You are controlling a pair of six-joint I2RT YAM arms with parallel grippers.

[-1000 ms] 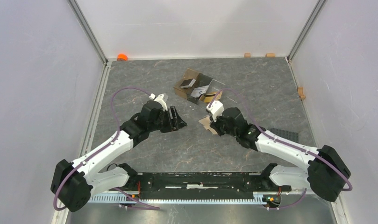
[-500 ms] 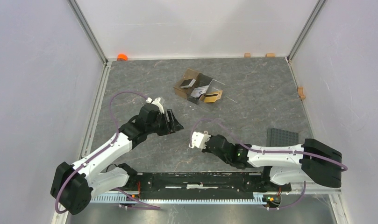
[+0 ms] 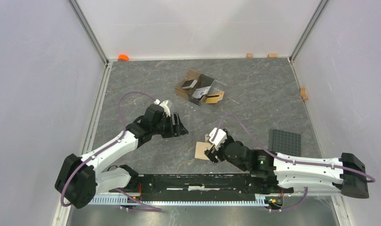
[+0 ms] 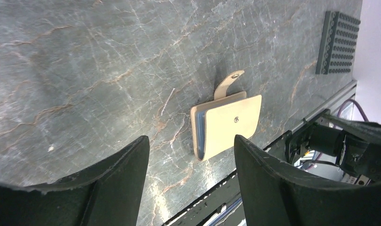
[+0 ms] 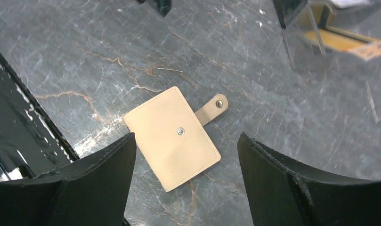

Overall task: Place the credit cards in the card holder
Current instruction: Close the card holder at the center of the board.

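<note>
The tan card holder [image 3: 201,150] lies folded on the table near the front rail, its snap tab [image 5: 213,108] undone. My right gripper [image 3: 211,151] hovers just over it, open, and the card holder [image 5: 172,136] lies free below the spread fingers. My left gripper [image 3: 181,125] hangs open and empty to the upper left, looking down at the card holder [image 4: 226,125]. The credit cards sit in a clear box [image 3: 200,88] at the back: a dark card [image 3: 188,84], a silver one [image 3: 201,91], an orange one [image 3: 213,98].
A dark studded plate [image 3: 285,141] lies at the right. An orange object [image 3: 123,57] and small wooden blocks [image 3: 249,55] sit along the back wall, another block [image 3: 303,93] by the right wall. The black front rail [image 3: 202,181] runs just in front of the card holder.
My right arm swung from mid-table down toward the front rail carrying the card holder, then opened and left it lying on the table. The left gripper sank slightly.
</note>
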